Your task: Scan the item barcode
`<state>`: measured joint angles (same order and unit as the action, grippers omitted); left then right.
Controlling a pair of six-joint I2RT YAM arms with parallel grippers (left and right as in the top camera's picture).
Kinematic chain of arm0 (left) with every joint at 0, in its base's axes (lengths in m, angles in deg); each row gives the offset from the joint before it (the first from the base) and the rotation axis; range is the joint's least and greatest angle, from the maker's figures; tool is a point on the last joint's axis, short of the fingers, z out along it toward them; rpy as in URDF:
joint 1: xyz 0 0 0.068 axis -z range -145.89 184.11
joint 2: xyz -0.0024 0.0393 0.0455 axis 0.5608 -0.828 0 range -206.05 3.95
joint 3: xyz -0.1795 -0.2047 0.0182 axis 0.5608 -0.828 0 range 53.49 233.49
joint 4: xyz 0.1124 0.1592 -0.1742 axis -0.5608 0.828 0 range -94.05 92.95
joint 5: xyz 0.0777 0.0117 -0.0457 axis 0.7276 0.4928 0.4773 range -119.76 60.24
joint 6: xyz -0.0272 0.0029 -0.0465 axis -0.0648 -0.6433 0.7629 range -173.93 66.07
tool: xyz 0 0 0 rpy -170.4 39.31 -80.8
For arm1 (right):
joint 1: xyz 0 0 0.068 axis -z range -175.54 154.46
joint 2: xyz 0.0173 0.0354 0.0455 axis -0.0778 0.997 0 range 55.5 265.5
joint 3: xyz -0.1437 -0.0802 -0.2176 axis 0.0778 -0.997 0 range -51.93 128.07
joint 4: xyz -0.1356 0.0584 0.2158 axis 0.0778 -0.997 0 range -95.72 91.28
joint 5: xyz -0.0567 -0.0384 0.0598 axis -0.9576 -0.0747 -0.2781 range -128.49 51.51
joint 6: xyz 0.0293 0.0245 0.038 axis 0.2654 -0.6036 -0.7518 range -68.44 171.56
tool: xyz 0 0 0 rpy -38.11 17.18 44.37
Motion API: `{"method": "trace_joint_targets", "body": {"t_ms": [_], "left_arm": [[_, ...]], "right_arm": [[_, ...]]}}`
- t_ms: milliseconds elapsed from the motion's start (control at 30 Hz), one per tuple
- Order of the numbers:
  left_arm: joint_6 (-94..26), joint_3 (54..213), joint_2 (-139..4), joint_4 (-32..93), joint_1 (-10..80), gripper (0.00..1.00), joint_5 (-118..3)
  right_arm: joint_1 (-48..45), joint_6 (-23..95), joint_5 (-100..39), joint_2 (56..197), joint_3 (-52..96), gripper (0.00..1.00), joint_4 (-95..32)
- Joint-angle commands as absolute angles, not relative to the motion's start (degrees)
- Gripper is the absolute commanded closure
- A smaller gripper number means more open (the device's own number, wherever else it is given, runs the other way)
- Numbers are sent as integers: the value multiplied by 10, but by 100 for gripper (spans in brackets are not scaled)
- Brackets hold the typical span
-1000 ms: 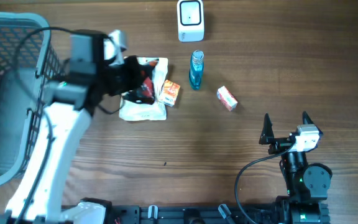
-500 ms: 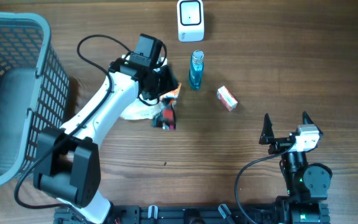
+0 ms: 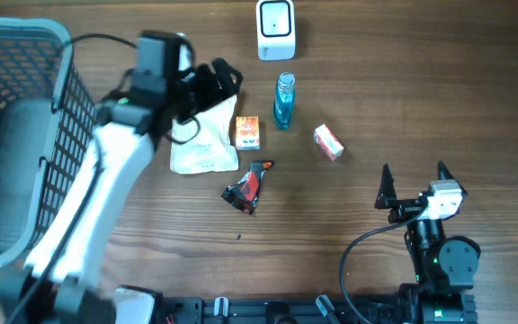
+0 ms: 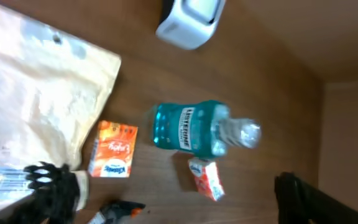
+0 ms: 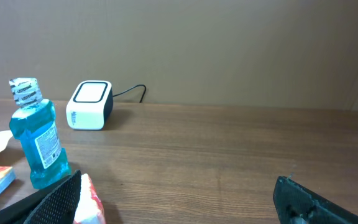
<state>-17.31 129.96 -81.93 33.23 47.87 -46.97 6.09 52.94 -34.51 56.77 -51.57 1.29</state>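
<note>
A dark red-and-black snack packet [image 3: 245,187] lies loose on the wood table, with nothing touching it; its tip shows low in the left wrist view [image 4: 115,211]. My left gripper [image 3: 216,85] hangs open and empty above the white pouch [image 3: 203,148], left of the blue mouthwash bottle [image 3: 283,101]. The white barcode scanner [image 3: 275,30] stands at the far edge. In the left wrist view the open left gripper [image 4: 176,200] frames the bottle [image 4: 197,127] and the scanner [image 4: 188,22]. My right gripper [image 3: 414,184] rests open and empty at the near right.
An orange tissue packet [image 3: 247,132] lies beside the pouch. A small red-and-white box [image 3: 328,142] sits right of the bottle, close to the right gripper's left finger [image 5: 48,202]. A grey mesh basket [image 3: 57,99] fills the left side.
My left gripper opened and let go of the dark snack packet, which now lies on the table. The left arm swung back up and left. The right arm stayed still.
</note>
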Motion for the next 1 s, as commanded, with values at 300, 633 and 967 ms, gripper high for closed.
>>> {"method": "trace_joint_targets", "body": {"t_ms": [300,633,967], "left_arm": [[-222,1313,-662,498,429,0,-260],[-222,1312,-665,599,430,0,-362],[-222,1312,-665,610,430,0,-363]], "right_arm": [[58,527,-351,566,-516,0,14],[58,527,-351,566,-516,0,14],[58,527,-351,566,-516,0,14]]}}
